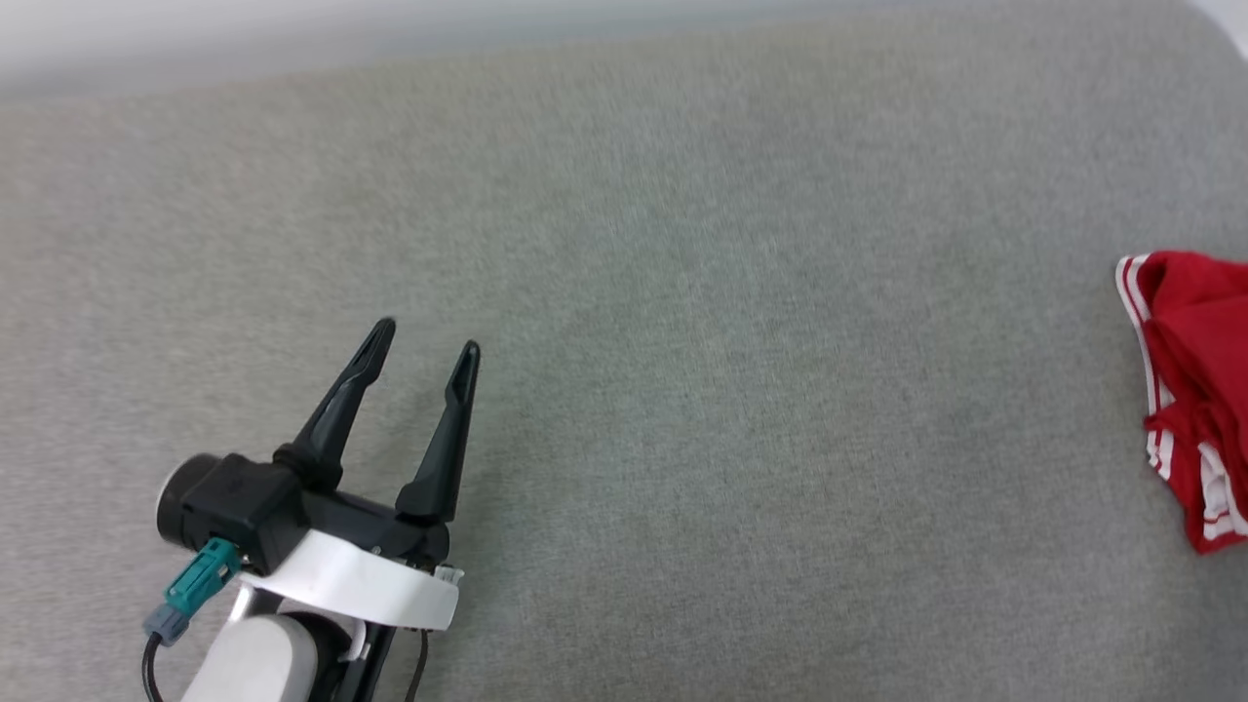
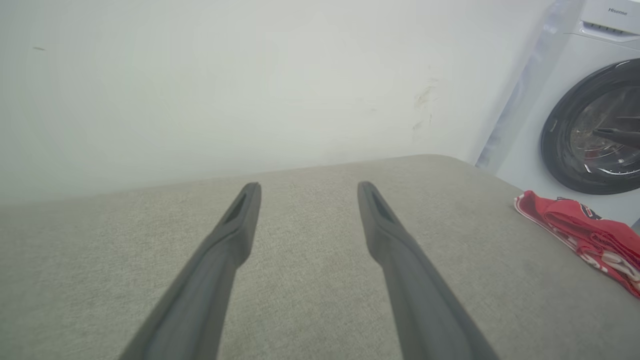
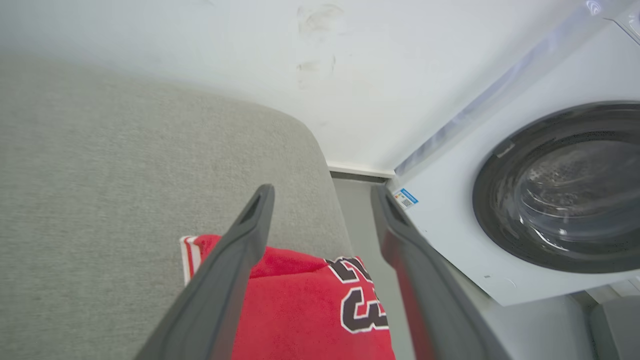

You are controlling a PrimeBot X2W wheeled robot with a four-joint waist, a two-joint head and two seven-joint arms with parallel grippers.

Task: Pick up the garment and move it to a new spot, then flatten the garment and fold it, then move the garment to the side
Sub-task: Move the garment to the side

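The garment (image 1: 1194, 390) is a red jersey with red-and-white striped trim, lying bunched at the right edge of the grey cushion (image 1: 682, 292). In the left wrist view the garment (image 2: 585, 232) lies far right, well away from my left gripper (image 2: 309, 192). That left gripper (image 1: 426, 343) hovers open and empty over the cushion's lower left. In the right wrist view my right gripper (image 3: 322, 195) stands open just above the garment (image 3: 300, 305), whose black "23" print faces up. Nothing sits between its fingers.
A white front-loading washing machine (image 3: 550, 190) stands right beside the cushion's right edge, with a narrow strip of grey floor (image 3: 357, 210) between them. A white wall (image 2: 225, 85) runs behind the cushion.
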